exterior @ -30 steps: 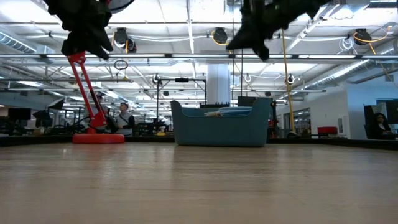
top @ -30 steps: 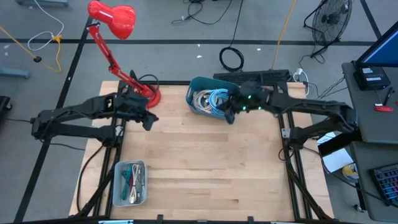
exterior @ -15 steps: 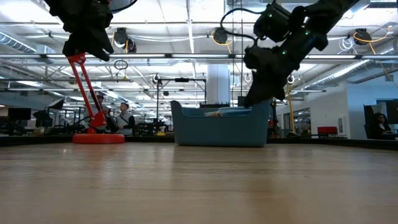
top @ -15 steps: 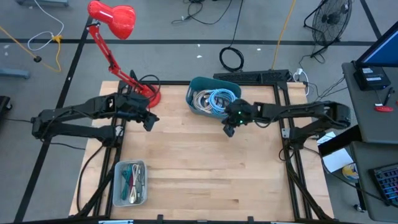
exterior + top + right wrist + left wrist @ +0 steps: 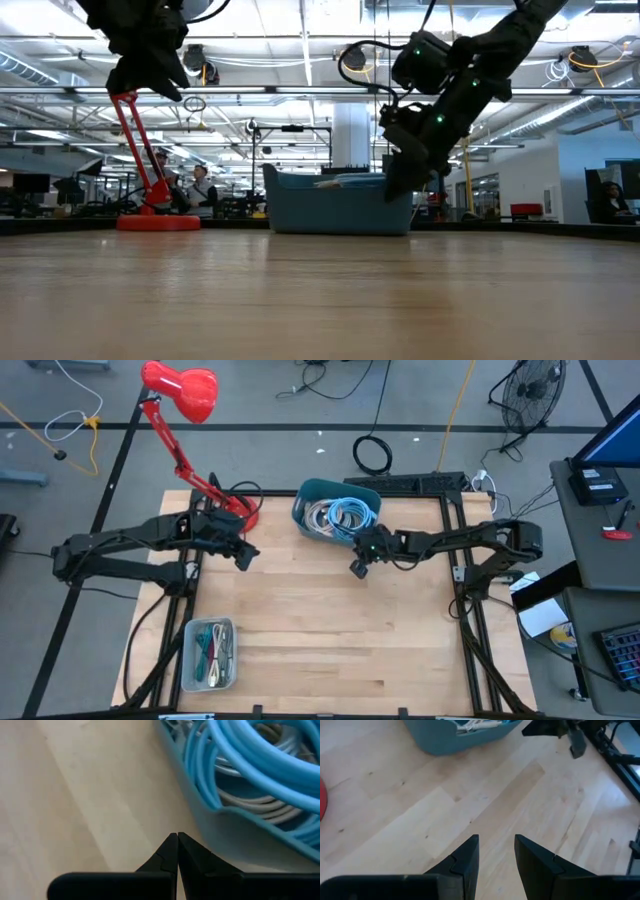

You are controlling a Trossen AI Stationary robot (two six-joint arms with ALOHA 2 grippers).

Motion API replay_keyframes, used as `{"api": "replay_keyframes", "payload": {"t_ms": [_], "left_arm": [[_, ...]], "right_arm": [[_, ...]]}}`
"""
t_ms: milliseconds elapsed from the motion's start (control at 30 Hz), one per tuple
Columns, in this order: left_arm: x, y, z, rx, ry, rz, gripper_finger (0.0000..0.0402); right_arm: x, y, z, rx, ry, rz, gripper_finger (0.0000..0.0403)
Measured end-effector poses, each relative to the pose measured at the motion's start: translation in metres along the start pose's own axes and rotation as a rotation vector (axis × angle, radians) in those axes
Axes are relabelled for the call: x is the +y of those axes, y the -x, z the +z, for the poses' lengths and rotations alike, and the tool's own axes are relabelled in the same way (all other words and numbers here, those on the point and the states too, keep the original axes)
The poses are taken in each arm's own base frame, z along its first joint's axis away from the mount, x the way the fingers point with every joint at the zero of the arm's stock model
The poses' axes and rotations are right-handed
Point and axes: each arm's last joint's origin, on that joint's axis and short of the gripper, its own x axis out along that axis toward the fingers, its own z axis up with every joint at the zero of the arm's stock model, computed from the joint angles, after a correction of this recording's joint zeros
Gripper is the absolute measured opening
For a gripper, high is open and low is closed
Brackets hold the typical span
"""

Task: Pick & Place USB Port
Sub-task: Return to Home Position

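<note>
Two bins on the wooden table [image 5: 320,650]. The blue plastic bin [image 5: 335,210] at the far edge holds one light blue coiled cable [image 5: 352,513] and one light gray coiled cable [image 5: 320,518]. The clear gray bin [image 5: 208,683] sits at the near left corner, with bare wood between them. The right gripper [image 5: 357,567] is just beside the blue bin, fingers pressed together and holding nothing. The left gripper [image 5: 240,557] hovers near the red desk lamp [image 5: 185,388], fingers spread.

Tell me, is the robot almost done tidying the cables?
Nearly. Done: cables lie in the blue bin and the gray bin, none loose on the table. In hand: nothing; the right pincer is shut and empty beside the blue bin, the left pincer open and empty. Left: just returning home.
</note>
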Motion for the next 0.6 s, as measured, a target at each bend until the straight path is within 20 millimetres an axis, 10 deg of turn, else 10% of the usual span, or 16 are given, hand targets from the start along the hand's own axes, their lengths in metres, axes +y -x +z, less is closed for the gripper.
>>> {"api": "replay_keyframes", "payload": {"t_ms": [600], "left_arm": [[-0.0004,-0.0004,0.0006,-0.004,0.028,-0.003,0.0127]], "right_arm": [[-0.0076,0.0005,0.0018,-0.061,0.000,-0.222,0.0000]]}}
